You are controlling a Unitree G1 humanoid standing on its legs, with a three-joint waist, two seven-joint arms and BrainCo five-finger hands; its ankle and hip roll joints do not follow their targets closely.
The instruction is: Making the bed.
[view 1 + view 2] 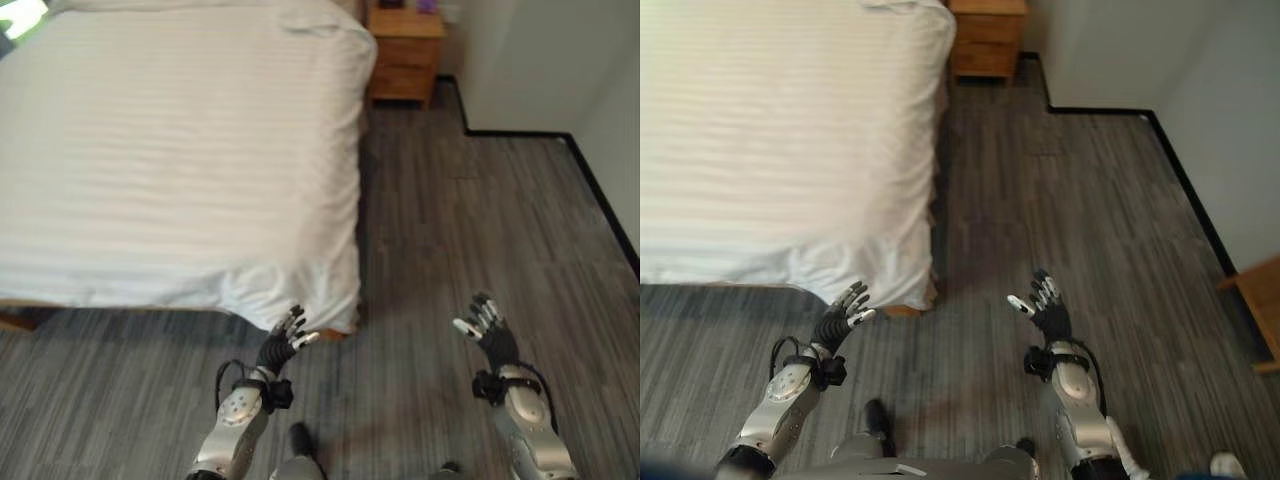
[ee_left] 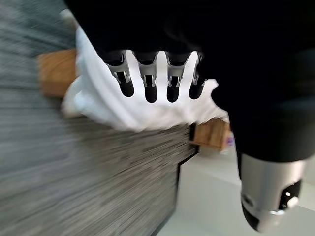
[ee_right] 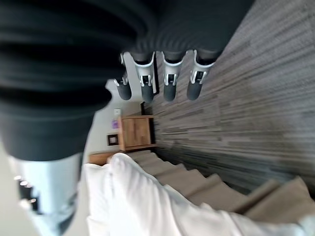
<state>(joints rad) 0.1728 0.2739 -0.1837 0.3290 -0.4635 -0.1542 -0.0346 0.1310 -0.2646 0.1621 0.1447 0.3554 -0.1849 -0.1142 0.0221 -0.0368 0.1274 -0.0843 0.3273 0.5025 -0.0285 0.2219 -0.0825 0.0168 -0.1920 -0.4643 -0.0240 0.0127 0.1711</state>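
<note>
Both hands are seen low in the left eye view, left hand (image 1: 287,338) at the bed (image 1: 170,150) corner, right hand (image 1: 487,328) over plank floor (image 1: 470,220), fingers spread, nothing held. Left wrist view: soft white sheet (image 2: 123,108) past straight fingers; it could easily be snagged or bunched if grabbed carelessly

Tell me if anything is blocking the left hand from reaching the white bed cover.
Nothing visible is in the way. The open left hand hovers just in front of the hanging corner of the bed cover, with only bare floor below.
</note>
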